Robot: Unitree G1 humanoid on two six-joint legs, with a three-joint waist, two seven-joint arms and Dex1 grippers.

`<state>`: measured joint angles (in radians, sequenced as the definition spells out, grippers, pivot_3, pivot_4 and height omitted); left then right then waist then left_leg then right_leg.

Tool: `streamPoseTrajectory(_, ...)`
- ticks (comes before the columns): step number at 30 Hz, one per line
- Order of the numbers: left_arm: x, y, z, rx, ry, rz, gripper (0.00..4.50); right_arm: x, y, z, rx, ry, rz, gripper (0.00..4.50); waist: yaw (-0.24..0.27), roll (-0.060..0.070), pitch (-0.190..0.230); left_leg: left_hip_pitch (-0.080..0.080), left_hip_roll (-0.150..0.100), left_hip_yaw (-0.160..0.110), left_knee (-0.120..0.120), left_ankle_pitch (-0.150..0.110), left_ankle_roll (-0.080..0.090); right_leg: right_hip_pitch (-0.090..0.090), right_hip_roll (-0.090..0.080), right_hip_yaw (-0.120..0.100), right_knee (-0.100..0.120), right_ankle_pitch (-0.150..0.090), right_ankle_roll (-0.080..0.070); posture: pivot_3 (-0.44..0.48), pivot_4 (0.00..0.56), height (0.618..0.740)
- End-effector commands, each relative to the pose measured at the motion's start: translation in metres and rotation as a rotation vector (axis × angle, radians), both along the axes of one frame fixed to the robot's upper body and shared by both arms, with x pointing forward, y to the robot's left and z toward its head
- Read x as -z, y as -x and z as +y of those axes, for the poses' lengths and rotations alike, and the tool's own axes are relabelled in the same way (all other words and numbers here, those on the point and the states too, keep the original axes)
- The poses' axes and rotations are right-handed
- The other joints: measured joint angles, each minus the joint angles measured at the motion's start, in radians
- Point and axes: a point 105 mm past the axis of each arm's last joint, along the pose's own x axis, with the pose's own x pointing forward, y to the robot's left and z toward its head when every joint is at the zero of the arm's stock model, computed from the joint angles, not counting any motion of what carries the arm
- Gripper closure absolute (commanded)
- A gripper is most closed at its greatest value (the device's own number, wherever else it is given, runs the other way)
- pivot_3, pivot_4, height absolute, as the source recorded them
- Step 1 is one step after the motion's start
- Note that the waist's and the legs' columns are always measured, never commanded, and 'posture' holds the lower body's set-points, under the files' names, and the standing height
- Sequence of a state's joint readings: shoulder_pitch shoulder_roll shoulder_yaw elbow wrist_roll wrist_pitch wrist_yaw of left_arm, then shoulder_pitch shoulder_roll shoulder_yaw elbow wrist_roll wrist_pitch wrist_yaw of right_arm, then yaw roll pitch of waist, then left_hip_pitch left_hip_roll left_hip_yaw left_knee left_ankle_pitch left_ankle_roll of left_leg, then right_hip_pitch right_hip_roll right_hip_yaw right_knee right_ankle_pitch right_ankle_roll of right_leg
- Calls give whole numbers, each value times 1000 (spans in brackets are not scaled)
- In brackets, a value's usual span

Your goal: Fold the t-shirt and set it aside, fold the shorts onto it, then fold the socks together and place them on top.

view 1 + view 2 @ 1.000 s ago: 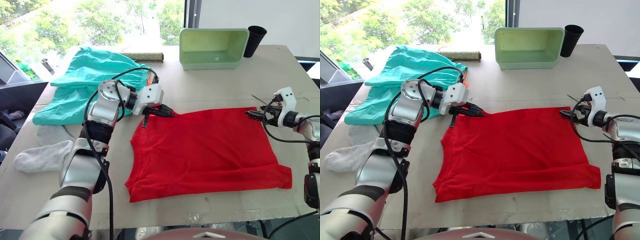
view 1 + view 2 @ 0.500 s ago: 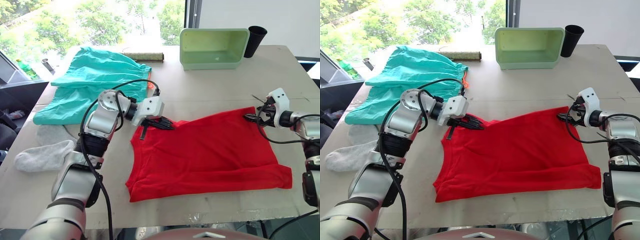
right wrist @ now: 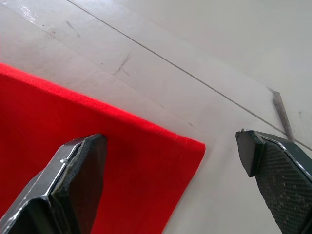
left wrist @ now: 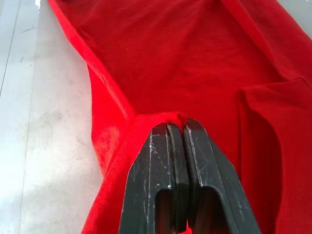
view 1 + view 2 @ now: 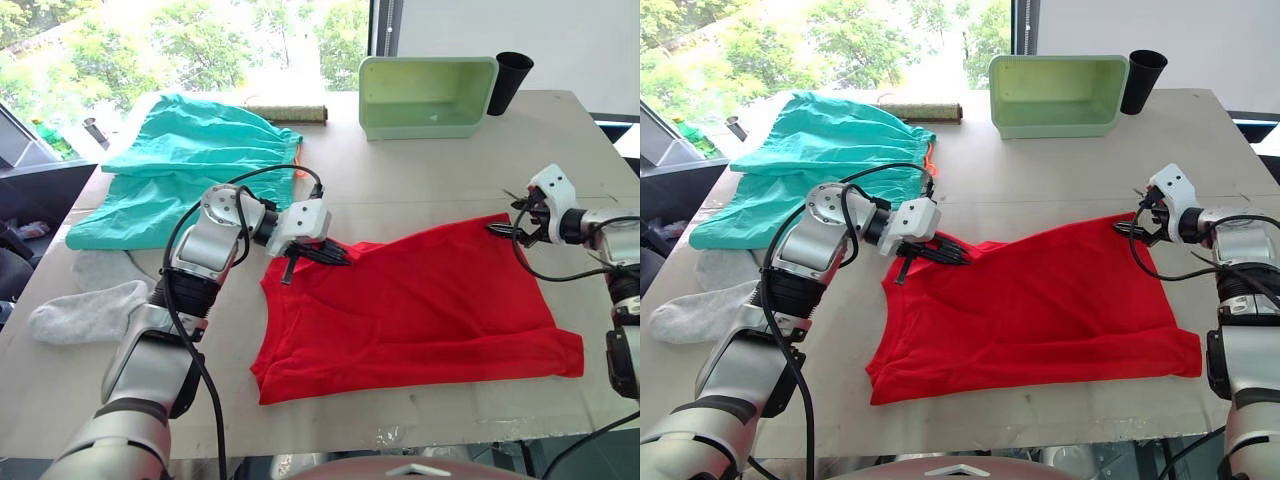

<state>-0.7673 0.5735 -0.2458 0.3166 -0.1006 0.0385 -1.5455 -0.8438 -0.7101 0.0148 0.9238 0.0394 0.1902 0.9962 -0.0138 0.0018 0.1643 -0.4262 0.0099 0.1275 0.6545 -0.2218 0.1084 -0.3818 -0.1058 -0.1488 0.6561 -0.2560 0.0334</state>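
My left gripper (image 4: pixel 178 127) jaws pinch the t-shirt (image 5: pixel 420 300) at its far-left edge; right gripper (image 3: pixel 170 146) jaws wide over the far-right corner, on the surface (image 5: pixel 420 170).

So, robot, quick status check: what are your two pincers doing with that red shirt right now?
Left pincer shut on the t-shirt, pinching its far left edge. Right pincer open over the far right corner, not gripping. Shorts and socks lie off to the left.
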Motion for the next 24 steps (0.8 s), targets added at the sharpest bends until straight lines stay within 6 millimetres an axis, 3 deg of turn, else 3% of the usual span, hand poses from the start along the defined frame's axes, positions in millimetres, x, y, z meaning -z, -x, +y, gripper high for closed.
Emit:
streamPoseTrajectory(1, -6, 2, -2, 18, 12, -33, 4485, -13, -4, -2, -5, 16, -36, 259, 0, 0, 0, 0, 0, 0, 0, 0, 0, 0, 0, 0, 0, 0, 0, 0, 150, 740)
streamPoseTrajectory(3, -6, 1, -2, 16, 13, -34, 4500, -13, -4, -3, -7, 18, -37, 714, -1, 0, 0, 0, 0, 0, 0, 0, 0, 0, 0, 0, 0, 0, 0, 0, 150, 740)
streamPoseTrajectory(7, -6, 1, -1, 15, 13, -36, 4500, -13, -5, -2, -10, 18, -39, 2325, -1, 0, 0, 0, 0, 0, 0, 0, 0, 0, 0, 0, 0, 0, 0, 0, 150, 740)
streamPoseTrajectory(11, -6, 1, -2, 15, 14, -36, 4500, -11, -7, 1, -14, 19, -42, 4419, -1, 0, 0, 0, 0, 0, 0, 0, 0, 0, 0, 0, 0, 0, 0, 0, 150, 740)
streamPoseTrajectory(18, -6, 0, 0, 11, 14, -38, 4500, -14, -9, -2, 0, 19, -64, 4419, -1, 0, 0, 0, 0, 0, 0, 0, 0, 0, 0, 0, 0, 0, 0, 0, 150, 740)
streamPoseTrajectory(24, -11, -5, 3, -36, 58, -55, 4500, -35, -2, -11, 16, -49, -120, 4419, 0, 0, 0, 0, 0, 0, 0, 0, 0, 0, 0, 0, 0, 0, 0, 0, 150, 740)
